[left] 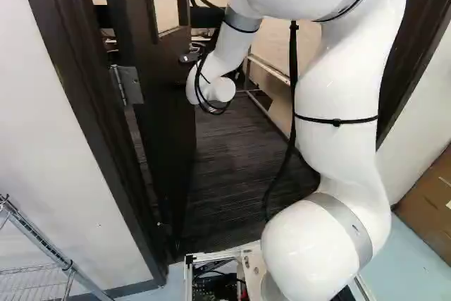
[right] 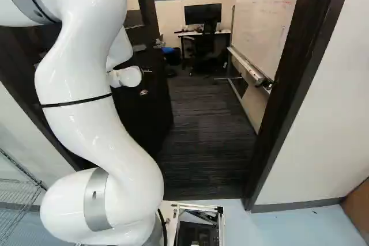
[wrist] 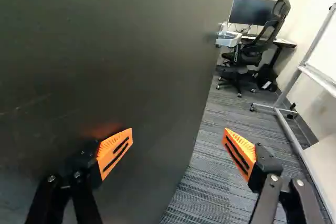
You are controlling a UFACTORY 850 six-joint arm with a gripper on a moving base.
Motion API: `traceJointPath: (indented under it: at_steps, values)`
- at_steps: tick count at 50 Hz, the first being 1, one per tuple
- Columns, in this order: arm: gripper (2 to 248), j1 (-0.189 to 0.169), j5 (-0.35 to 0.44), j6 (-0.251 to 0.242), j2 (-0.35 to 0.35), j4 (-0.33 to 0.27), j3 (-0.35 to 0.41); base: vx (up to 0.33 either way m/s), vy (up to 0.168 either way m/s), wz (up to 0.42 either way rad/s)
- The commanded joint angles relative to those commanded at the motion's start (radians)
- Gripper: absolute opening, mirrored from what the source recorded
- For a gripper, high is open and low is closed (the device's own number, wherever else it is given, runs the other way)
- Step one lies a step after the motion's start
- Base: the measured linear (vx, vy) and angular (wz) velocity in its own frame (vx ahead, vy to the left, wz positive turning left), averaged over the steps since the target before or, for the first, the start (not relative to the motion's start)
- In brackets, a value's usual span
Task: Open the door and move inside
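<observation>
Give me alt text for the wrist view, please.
An open gripper with one finger before a dark, opened door, the other past its edge; beyond are carpet, an office chair, a desk, monitor and whiteboard.

Both base views look ahead and a little down from close behind the arm (left: 338, 96), large at right in the left one and at left in the right; they share the door (left: 165, 125) and carpet (right: 207, 125). The wrist view faces the door obliquely, close up, sharing the chair (wrist: 257, 40) and whiteboard (right: 265, 15) with the right base view.
</observation>
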Motion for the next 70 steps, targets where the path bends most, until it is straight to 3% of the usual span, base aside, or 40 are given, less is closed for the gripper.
traceJointPath:
  at_steps: [55,70]
  values:
    - [247,0.081,0.0,0.0,-0.109,0.0,-0.135,0.0,0.0,0.0]
    - [247,0.086,0.0,0.0,-0.115,0.0,-0.142,0.0,0.0,0.0]
